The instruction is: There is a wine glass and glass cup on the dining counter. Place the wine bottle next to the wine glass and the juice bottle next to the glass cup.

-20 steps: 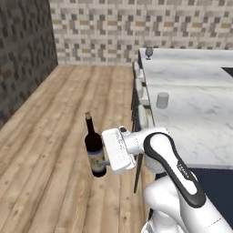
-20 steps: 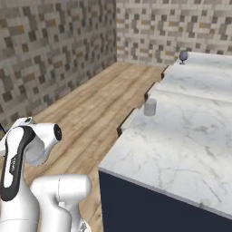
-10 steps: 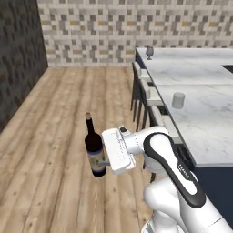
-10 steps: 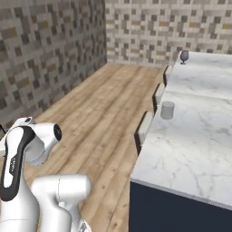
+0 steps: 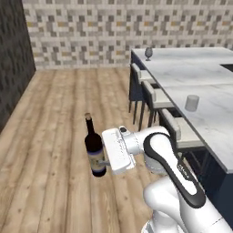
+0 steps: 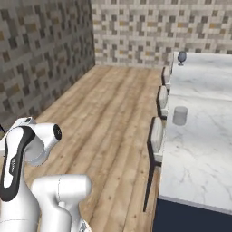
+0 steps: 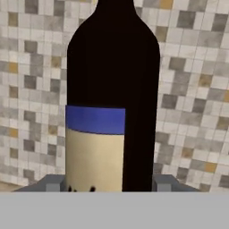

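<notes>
The white arm bends out to the robot's left, forearm level, and the gripper [image 5: 103, 163] is clamped on the wine bottle [image 5: 94, 148], holding it upright above the floor.

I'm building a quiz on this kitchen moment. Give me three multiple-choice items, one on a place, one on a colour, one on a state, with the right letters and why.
1. Where does the wine glass stand?
A. at the far end of the dining counter
B. on the wooden floor
C. on a stool seat

2. What colour is the band above the tan label on the wine bottle?
A. red
B. blue
C. green

3. How is the wine bottle held?
A. lying flat on the counter
B. standing free on the floor
C. upright in the gripper, off the counter

Answers:
1. A, the goblet sits near the counter's far edge, beyond the glass cup.
2. B, the hand view shows a blue strip topping the label.
3. C, the bottle stands neck up at the hand, over the floor beside the stools.
</notes>
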Robot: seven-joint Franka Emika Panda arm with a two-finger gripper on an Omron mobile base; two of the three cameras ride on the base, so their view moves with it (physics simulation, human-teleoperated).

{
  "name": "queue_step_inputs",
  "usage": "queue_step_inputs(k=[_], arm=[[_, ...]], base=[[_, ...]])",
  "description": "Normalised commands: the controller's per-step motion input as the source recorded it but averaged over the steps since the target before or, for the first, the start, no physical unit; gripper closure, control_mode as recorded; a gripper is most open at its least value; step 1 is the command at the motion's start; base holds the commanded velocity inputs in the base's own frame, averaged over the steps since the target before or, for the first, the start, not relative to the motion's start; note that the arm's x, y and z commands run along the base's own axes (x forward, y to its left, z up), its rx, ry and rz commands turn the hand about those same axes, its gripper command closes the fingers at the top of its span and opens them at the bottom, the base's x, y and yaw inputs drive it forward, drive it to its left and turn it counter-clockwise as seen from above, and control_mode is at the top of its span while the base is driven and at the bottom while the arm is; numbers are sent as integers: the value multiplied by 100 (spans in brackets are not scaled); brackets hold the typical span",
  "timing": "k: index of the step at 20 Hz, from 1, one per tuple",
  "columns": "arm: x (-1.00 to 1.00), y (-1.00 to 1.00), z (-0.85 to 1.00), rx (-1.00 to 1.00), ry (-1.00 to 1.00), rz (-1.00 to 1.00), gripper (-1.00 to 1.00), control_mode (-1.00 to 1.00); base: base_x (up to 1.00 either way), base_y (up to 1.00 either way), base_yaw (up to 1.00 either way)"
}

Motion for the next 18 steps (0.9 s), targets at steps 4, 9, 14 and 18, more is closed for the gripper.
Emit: queue_step_inputs(k=[4, 9, 14, 18], arm=[[0, 0, 0, 0, 0, 0, 100, 100], [0, 0, 0, 0, 0, 0, 100, 100], [0, 0, 0, 0, 0, 0, 100, 100], [0, 0, 0, 0, 0, 0, 100, 100]], base=[[55, 54, -23], [59, 50, -23], [61, 48, -26], [63, 46, -24]])
